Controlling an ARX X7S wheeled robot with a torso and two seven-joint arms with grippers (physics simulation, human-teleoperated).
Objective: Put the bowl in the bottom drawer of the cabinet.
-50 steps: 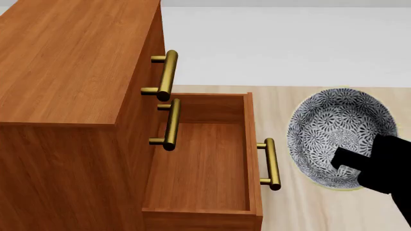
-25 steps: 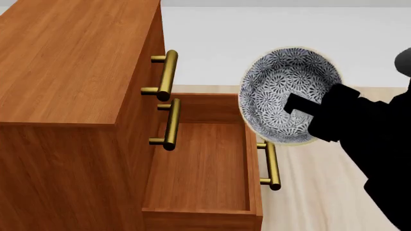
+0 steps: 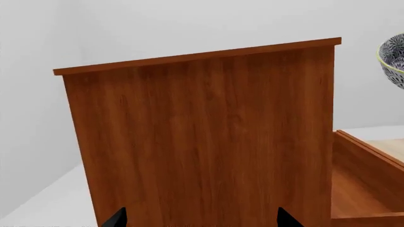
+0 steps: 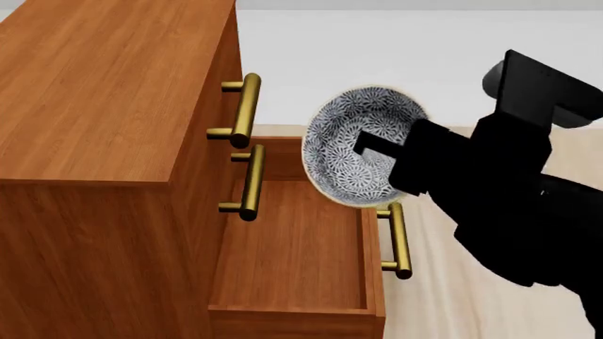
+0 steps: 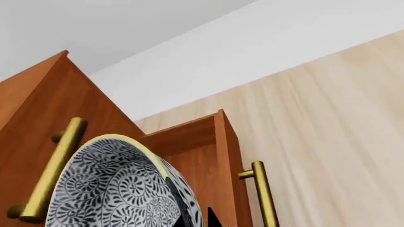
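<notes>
The patterned bowl [image 4: 335,159] hangs tilted on its side above the far right corner of the open bottom drawer [image 4: 292,247], its inside facing the cabinet [image 4: 94,92]. My right gripper [image 4: 366,144] is shut on the bowl's rim, one finger inside the bowl. In the right wrist view the bowl [image 5: 113,184] fills the near corner, with the gripper [image 5: 196,220] pinching its rim and the drawer [image 5: 196,142] beyond it. My left gripper [image 3: 202,220] stands open facing the cabinet's side [image 3: 208,137]. The bowl's edge [image 3: 394,56] and the drawer [image 3: 360,179] also show in the left wrist view.
The two upper drawers are closed; their brass handles [image 4: 245,109] [image 4: 251,180] jut out over the open drawer. The bottom drawer's handle [image 4: 397,240] sticks out toward my right arm. A pale wood floor [image 4: 471,304] lies to the right.
My right gripper has lifted the bowl from low on the right and carried it up and left, from beside the drawer's handle to above the drawer's far corner.
</notes>
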